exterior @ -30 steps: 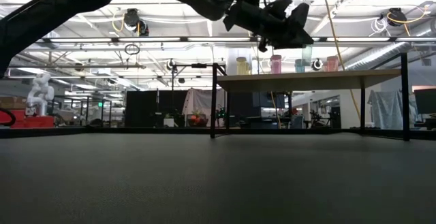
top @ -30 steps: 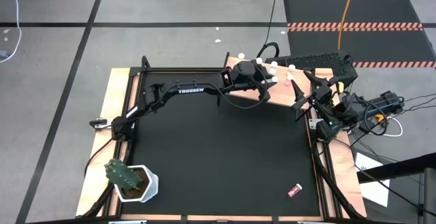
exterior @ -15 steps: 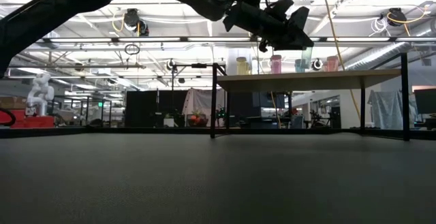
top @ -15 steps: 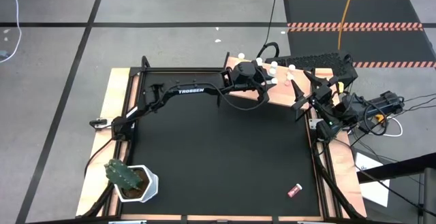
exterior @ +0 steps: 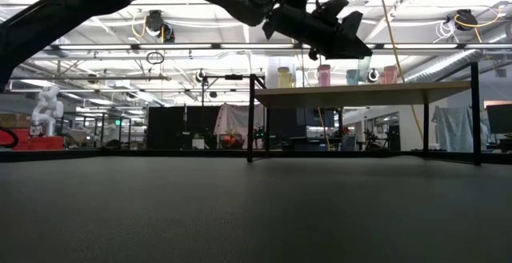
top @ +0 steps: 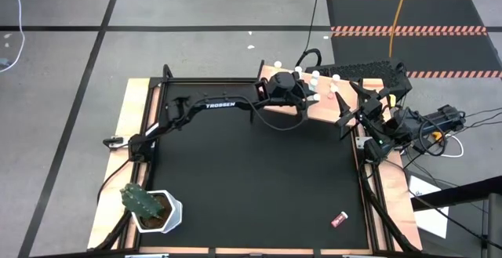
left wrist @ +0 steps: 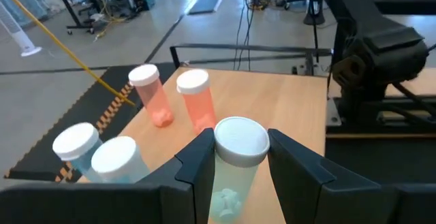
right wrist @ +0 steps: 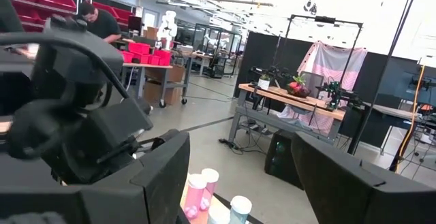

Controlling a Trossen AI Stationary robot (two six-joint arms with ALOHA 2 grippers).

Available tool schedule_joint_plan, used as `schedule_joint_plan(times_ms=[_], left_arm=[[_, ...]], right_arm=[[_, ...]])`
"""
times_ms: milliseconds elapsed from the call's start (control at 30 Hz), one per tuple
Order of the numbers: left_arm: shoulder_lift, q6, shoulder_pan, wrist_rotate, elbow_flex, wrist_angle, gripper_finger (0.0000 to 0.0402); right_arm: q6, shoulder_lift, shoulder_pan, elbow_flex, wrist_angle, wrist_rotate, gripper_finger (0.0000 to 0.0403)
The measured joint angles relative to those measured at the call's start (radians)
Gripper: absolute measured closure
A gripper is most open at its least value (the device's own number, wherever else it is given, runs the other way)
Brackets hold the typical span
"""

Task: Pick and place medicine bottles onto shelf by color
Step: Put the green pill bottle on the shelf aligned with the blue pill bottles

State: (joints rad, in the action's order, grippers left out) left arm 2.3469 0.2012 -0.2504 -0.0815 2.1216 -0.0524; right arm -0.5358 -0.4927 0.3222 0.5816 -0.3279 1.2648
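Observation:
My left gripper (left wrist: 240,173) reaches over the shelf (top: 328,106) at the table's far right and is shut on a pale teal medicine bottle (left wrist: 230,191) with a white cap. On the shelf stand two pink-red bottles (left wrist: 151,96) (left wrist: 197,103) and two teal ones (left wrist: 78,146) (left wrist: 120,160). In the low view a yellow bottle (exterior: 284,77) also stands there. A red bottle (top: 339,219) lies on its side on the black tabletop, near right. My right gripper (right wrist: 242,176) waits open at the table's right edge, beside the shelf. My left gripper pinches the teal bottle between its two fingers, just under the white cap (left wrist: 240,141), one finger (left wrist: 201,164) on each side of the body. The fingers come nearly level from the table's left. The bottle stands roughly upright; in the low view it seems clear of the shelf board.
A green cactus in a white pot (top: 150,208) stands at the near left corner. The shelf stands on thin black legs (exterior: 250,119). The right arm's body (left wrist: 371,54) rises close behind the shelf's right end. The black tabletop (top: 251,179) stretches between.
My left gripper has rolled a little about its own line with the teal bottle, staying in place over the shelf. Its hold has not changed.

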Motion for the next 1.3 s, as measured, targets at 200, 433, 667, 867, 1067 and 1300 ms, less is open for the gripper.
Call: schedule_joint_plan(times_ms=[200,433,667,867,1067,1300], left_arm=[[0.032,-0.009,0.0,0.004,0.001,0.043,0.0275],[0.033,0.002,0.0,0.012,0.001,0.058,0.0275],[0.033,-0.02,-0.005,0.034,0.001,0.047,0.0275],[0.033,-0.03,-0.005,0.034,0.001,0.046,0.0275],[0.033,-0.031,-0.005,0.034,0.001,0.042,0.0275],[0.033,-0.031,-0.005,0.034,0.001,0.028,0.0274]], right_arm=[[0.013,0.0,0.001,0.0,0.0,0.0,0.0149],[0.036,0.0,0.001,0.0,0.004,-0.001,0.0149],[0.029,0.0,0.001,0.0,0.004,0.0,0.0149],[0.025,0.0,0.001,0.0,0.005,0.021,0.0149],[0.023,0.0,0.001,0.0,0.005,0.021,0.015],[0.023,0.0,0.001,0.0,0.005,0.021,0.0149]])
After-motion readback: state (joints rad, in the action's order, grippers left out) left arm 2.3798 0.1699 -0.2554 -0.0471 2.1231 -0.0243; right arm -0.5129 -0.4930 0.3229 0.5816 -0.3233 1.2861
